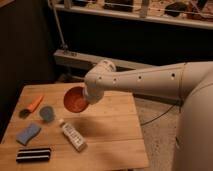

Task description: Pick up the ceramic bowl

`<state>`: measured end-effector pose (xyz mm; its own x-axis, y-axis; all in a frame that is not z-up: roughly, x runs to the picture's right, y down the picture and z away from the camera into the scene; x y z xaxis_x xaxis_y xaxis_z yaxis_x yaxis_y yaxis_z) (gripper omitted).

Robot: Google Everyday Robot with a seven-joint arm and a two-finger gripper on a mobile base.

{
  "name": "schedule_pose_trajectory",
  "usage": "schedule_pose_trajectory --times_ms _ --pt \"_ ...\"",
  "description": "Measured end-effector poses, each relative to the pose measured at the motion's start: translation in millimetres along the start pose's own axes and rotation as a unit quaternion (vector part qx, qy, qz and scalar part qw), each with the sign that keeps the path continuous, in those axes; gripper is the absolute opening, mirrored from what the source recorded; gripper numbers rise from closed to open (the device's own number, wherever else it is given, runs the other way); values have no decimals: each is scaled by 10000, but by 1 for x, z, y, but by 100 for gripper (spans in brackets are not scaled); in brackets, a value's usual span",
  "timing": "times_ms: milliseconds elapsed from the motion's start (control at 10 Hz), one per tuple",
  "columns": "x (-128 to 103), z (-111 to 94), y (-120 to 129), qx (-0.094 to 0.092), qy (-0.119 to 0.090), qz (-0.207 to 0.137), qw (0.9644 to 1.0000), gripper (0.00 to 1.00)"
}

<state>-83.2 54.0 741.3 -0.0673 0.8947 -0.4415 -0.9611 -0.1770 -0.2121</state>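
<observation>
The ceramic bowl (75,100) is small, round and orange-red. It hangs tilted in the air over the back middle of the wooden table (112,137), with its opening turned towards the camera. My gripper (86,98) sits at the end of the white arm, right behind the bowl's right rim. It is shut on the bowl and holds it clear of the tabletop. The bowl hides most of the fingers.
On the table's left half lie an orange carrot-shaped piece (35,103), a blue-grey disc (47,113), a blue sponge (28,134), a white bottle on its side (72,135) and a black striped bar (33,155). A dark wall and shelf stand behind.
</observation>
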Motion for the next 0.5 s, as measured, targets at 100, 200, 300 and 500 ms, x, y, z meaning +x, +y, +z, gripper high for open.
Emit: schedule_pose_trajectory --times_ms 100,200,300,500 --pt "0 0 -1 2 0 6 10000 0" --pt "0 0 0 -1 2 -2 10000 0" --pt "1 2 1 -2 14 -5 10000 0" --pt "1 1 1 -2 14 -5 10000 0"
